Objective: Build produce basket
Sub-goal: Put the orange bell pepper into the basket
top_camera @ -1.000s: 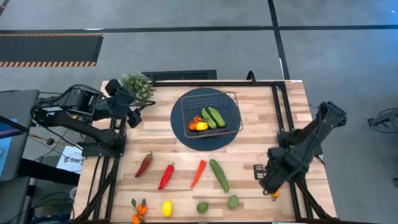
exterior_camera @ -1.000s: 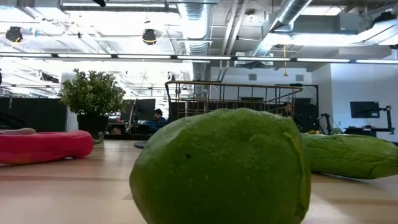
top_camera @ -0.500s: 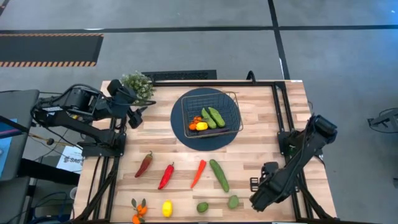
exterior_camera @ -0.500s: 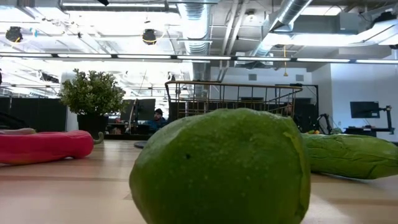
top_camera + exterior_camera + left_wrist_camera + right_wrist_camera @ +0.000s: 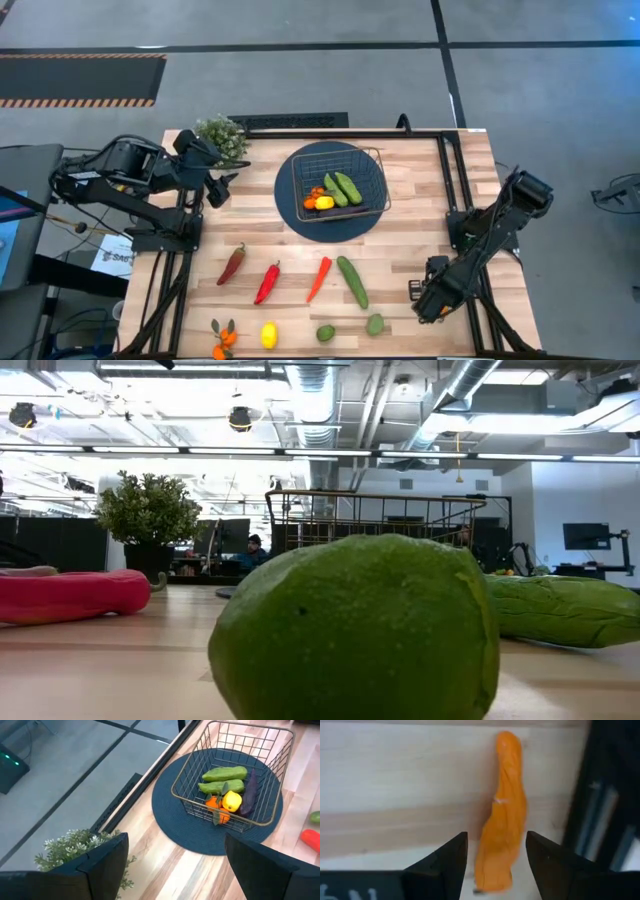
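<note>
Orange, long and slightly curved, a toy pepper [image 5: 506, 815] lies on the wooden table [image 5: 410, 200] at its right edge, framed between the spread, empty fingers of the right gripper [image 5: 428, 295] poised over it. The square wire-mesh basket [image 5: 372, 165] sits on a dark blue round mat [image 5: 290, 205] and holds two green cucumbers [image 5: 341, 188], a yellow lemon [image 5: 324, 203] and other pieces. The left gripper [image 5: 218, 188] waits with fingers apart near the bushy green potted plant [image 5: 221, 133].

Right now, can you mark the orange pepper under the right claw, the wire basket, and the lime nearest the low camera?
orange pepper [image 5: 506, 810]: right wrist view, middle of its body.
wire basket [image 5: 372, 160]: high view, bare mesh near its far right corner.
lime [image 5: 355, 630]: low view, centre of its skin.
</note>
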Available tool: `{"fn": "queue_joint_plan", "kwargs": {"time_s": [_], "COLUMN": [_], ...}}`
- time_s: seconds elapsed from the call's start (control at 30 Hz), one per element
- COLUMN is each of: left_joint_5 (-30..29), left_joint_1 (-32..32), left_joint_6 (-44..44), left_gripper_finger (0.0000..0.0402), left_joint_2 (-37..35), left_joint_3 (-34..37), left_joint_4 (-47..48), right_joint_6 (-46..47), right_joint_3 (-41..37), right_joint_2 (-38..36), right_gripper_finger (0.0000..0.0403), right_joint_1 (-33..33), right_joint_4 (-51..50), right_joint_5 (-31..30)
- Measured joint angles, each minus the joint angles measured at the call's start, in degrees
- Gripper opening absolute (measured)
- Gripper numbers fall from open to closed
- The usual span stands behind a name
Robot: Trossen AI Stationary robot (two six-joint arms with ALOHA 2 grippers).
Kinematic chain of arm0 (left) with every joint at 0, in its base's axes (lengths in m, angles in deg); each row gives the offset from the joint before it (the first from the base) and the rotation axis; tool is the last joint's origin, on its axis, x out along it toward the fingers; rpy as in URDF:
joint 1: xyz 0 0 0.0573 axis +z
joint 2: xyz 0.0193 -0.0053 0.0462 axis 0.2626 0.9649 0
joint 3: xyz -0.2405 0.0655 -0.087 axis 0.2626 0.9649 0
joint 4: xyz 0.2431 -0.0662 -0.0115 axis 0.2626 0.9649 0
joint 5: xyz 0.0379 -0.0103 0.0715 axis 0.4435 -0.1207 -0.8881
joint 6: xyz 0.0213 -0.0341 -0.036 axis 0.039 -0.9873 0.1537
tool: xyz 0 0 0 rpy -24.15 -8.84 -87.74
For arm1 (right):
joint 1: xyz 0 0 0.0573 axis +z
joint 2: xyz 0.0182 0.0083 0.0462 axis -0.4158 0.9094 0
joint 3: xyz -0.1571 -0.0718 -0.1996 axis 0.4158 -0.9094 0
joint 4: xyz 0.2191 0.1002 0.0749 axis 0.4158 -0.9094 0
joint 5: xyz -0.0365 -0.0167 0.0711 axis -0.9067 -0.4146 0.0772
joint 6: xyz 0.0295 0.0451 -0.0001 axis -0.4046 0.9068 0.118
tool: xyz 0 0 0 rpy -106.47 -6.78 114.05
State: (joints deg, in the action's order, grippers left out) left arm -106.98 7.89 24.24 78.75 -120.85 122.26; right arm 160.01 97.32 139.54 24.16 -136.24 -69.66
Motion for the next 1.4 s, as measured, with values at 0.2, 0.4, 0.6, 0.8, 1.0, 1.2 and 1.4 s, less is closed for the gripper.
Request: {"fn": "queue_joint_plan", "kwargs": {"time_s": [0.2,0.4,0.6,0.8,1.0,1.2,1.4], "left_joint_5": [0.02,-0.01,-0.09,-0.17,-0.13,0.31,0.33], "left_joint_1": [0.00,0.00,0.01,0.02,0.00,0.00,0.01], "left_joint_6": [-1.89,-3.57,-3.93,-3.91,-3.87,-3.76,-3.30], "left_gripper_finger": [0.0314,0.0314,0.0314,0.0314,0.0314,0.0314,0.0314], "left_joint_2": [0.02,0.10,0.25,0.54,0.54,0.50,0.50], "left_joint_3": [-0.02,-0.04,-0.04,-0.04,-0.04,-0.04,-0.04], "left_joint_4": [0.02,0.04,0.02,0.04,0.04,0.05,0.10], "right_joint_6": [0.03,-0.04,-1.25,-3.22,-13.11,-37.27,-67.08], "right_joint_3": [-8.84,-11.21,-10.69,-7.64,-0.09,12.82,29.36], "right_joint_2": [-1.65,-1.95,-1.82,-1.42,-2.20,-5.21,-6.06], "right_gripper_finger": [0.0218,0.0206,0.0106,0.0030,0.0030,0.0030,0.0030], "right_joint_1": [0.29,0.20,0.19,-1.19,-7.03,-18.50,-32.66], "right_joint_4": [7.74,12.29,13.57,14.43,13.75,7.61,-3.58], "right_joint_5": [0.32,0.48,0.28,-0.67,-8.59,-20.45,-27.19]}}
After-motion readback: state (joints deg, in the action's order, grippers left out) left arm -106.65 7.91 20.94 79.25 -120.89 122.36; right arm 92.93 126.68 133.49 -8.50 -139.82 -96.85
